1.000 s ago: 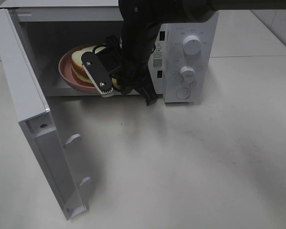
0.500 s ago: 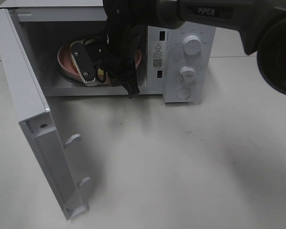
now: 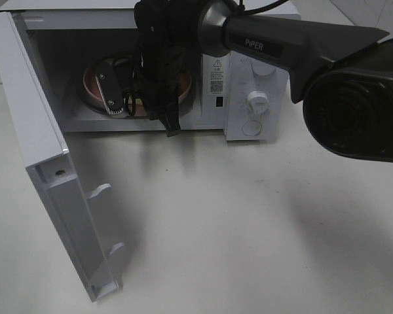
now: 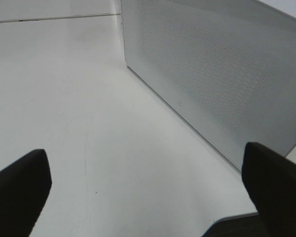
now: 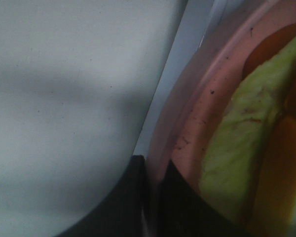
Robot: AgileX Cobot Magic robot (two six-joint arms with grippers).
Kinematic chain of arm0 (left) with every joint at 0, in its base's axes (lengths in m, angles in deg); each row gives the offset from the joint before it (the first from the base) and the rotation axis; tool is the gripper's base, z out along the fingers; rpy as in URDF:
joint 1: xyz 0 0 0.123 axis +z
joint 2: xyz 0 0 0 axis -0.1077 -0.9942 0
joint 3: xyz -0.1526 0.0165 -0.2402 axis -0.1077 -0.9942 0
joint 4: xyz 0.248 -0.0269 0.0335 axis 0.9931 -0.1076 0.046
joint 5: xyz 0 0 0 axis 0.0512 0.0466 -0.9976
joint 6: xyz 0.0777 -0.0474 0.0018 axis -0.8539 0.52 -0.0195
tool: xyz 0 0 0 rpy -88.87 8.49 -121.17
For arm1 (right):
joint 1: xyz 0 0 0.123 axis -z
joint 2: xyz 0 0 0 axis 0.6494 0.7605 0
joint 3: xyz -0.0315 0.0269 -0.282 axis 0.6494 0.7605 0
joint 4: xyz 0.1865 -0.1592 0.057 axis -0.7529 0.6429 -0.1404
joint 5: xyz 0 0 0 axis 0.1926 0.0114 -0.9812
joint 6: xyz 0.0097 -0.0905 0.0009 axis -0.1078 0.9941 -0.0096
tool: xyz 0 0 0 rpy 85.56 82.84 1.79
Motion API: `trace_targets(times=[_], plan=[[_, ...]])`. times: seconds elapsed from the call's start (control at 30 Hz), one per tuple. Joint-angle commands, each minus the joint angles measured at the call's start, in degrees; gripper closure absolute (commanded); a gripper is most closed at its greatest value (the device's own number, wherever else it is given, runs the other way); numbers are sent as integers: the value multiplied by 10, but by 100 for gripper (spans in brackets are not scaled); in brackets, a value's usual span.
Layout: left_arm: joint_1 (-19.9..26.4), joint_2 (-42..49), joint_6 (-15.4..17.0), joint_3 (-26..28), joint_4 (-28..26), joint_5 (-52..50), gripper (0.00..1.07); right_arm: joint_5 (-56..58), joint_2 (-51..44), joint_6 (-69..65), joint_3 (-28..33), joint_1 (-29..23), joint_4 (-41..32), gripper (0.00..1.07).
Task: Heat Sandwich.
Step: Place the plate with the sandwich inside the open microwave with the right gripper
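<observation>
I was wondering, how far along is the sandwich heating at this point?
Done: the door is open and the pink plate with the sandwich is inside the microwave. In hand: the right claw grips the plate's rim; the left claw is open, idle. Left: release, withdraw, shut the door, set the dial.

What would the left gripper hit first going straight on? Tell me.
The left gripper would probably meet the table, close beside the open door; depth is unclear.
</observation>
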Motion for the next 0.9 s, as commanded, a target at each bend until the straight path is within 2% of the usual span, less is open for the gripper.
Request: trace_targets(times=[0.03,0.23,0.6,0.73,0.9], plan=[[1,11,1,-2,-3,-9,5,-10,5,-2,-25,2,12,106],[1,11,1,-2,-3,-9,5,-9,25,-2,-52,17,16,106],[1,11,1,-2,-3,-9,5,-16,40,-2,-52,21,14,105],[1,11,1,-2,-3,-9,5,-24,40,-9,-52,21,16,101],[1,11,1,-2,-3,-9,5,-25,40,-10,-52,21,17,92]])
